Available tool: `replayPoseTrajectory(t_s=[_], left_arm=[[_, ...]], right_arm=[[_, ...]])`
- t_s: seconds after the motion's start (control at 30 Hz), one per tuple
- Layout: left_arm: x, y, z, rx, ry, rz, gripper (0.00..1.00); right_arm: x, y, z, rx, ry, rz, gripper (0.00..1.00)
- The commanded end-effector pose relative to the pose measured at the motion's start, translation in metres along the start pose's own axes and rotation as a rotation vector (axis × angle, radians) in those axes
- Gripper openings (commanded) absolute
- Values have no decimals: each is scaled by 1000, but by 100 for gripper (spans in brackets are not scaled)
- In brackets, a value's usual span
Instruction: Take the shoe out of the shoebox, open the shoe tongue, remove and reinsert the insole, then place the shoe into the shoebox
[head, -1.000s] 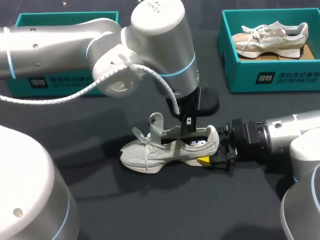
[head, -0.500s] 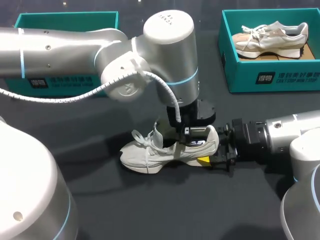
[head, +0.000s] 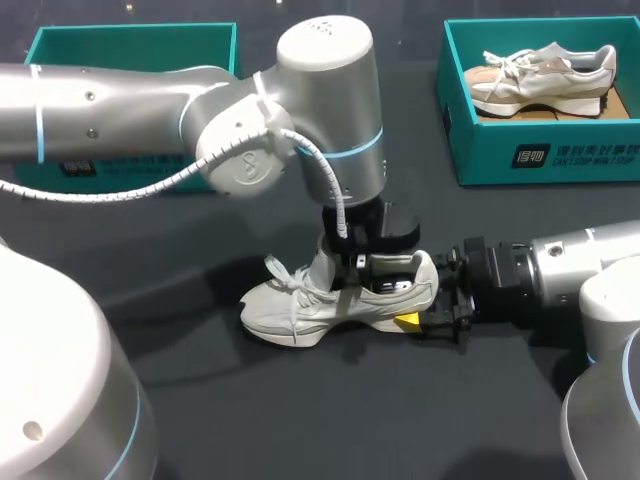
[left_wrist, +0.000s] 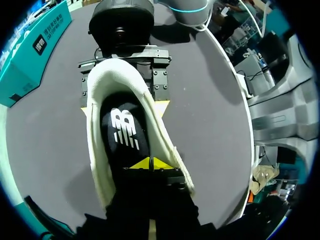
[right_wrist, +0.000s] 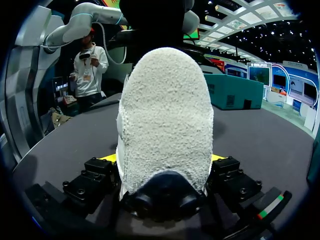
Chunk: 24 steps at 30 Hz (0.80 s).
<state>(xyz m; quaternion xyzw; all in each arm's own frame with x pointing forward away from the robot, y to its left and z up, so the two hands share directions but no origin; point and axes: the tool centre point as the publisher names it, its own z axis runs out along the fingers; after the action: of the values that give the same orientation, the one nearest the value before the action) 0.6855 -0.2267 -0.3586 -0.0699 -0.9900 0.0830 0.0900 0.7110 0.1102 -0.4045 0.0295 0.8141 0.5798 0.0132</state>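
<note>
A pale grey shoe lies on its sole on the dark table, toe to the left. My right gripper is shut on its heel, which fills the gap between the fingers in the right wrist view. My left gripper reaches straight down into the shoe's opening. In the left wrist view its yellow tips are shut together, above the black insole inside the shoe. I cannot tell whether they pinch the insole. The tongue stands raised just left of the left gripper.
A teal shoebox at the back right holds another pale shoe. A second teal shoebox stands at the back left, partly behind my left arm. Bare table lies in front of the shoe.
My left gripper has come down from above the shoe into its opening, and the raised tongue is still largely in view. The right gripper and the shoe have kept still.
</note>
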Motion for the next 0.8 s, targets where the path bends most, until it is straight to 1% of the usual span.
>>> replayPoseTrajectory(t_s=[0.03,0.2,0.3,0.53,0.67,0.8], left_arm=[[6,0,5,-7,-27,8,7],[6,-2,13,-29,-80,7,28],[4,-3,18,-44,-107,5,35],[-7,-3,32,-84,-190,0,40],[-16,-2,39,-110,-259,-2,42],[-25,-2,45,-131,-321,-15,40]], right_arm=[[0,0,0,2,0,0,0],[0,0,0,2,0,0,0],[0,0,0,2,0,0,0],[0,0,0,2,0,0,0],[0,0,0,2,0,0,0],[0,0,0,2,0,0,0]])
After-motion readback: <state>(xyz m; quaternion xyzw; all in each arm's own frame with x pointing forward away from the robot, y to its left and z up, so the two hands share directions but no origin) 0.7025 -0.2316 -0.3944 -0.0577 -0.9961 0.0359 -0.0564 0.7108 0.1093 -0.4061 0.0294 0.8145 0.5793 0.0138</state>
